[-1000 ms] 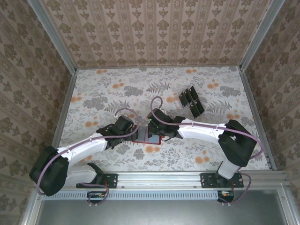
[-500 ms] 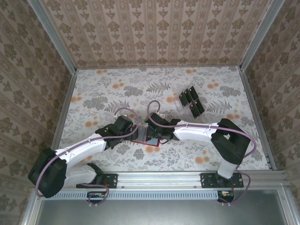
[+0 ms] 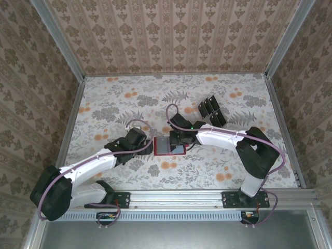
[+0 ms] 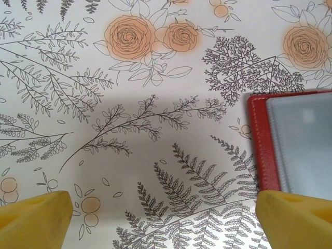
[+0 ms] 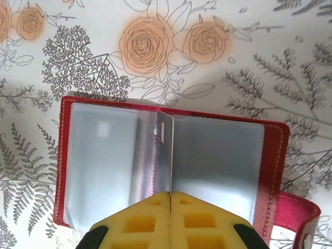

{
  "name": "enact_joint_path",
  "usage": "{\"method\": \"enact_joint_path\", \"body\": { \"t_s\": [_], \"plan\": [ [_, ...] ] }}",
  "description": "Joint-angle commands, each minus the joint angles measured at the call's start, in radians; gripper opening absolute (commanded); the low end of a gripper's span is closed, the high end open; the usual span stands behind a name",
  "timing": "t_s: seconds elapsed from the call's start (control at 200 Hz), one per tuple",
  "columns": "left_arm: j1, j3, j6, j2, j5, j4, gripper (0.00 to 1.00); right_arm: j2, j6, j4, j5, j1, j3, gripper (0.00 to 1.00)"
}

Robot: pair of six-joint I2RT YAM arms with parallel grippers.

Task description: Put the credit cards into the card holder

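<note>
The card holder [image 3: 162, 148] lies open on the flowered table, red outside and greyish-blue inside [image 5: 218, 155]. My right gripper [image 5: 170, 193] is shut on a thin glossy grey sheet [image 5: 165, 140] that stands on edge over the holder's middle fold. I cannot tell whether the sheet is a card or an inner leaf. In the top view that gripper [image 3: 176, 140] hangs over the holder's far half. My left gripper [image 4: 166, 207] is open wide with nothing between its fingertips [image 4: 36, 212], just left of the holder's red edge [image 4: 258, 145]. Several black credit cards [image 3: 211, 112] lie far right of the holder.
The holder's clasp tab [image 5: 298, 218] sticks out on its right side. Patterned walls with metal rails [image 3: 70, 124] close the table on three sides. Both white arms reach in from the near edge and meet at the holder.
The card holder has moved right and gone from slightly tilted to lying square. My right gripper has shifted a little away from the near edge, still shut. The left gripper has barely moved.
</note>
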Motion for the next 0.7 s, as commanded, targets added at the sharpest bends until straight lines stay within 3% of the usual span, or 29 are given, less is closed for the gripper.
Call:
{"method": "enact_joint_path", "body": {
  "t_s": [0.0, 0.34, 0.695],
  "plan": [
    [-0.004, -0.015, 0.011, -0.014, 0.018, -0.004, 1.0, 0.026, -0.059, -0.068, -0.041, -0.001, 0.021, 0.0],
    [-0.017, 0.062, 0.094, 0.12, 0.117, 0.093, 1.0, 0.014, -0.006, -0.008, -0.061, -0.001, -0.038, 0.0],
    [-0.076, 0.119, 0.129, 0.246, 0.107, 0.117, 1.0, 0.006, 0.026, 0.023, -0.056, -0.004, -0.074, 0.0]
  ]
}}
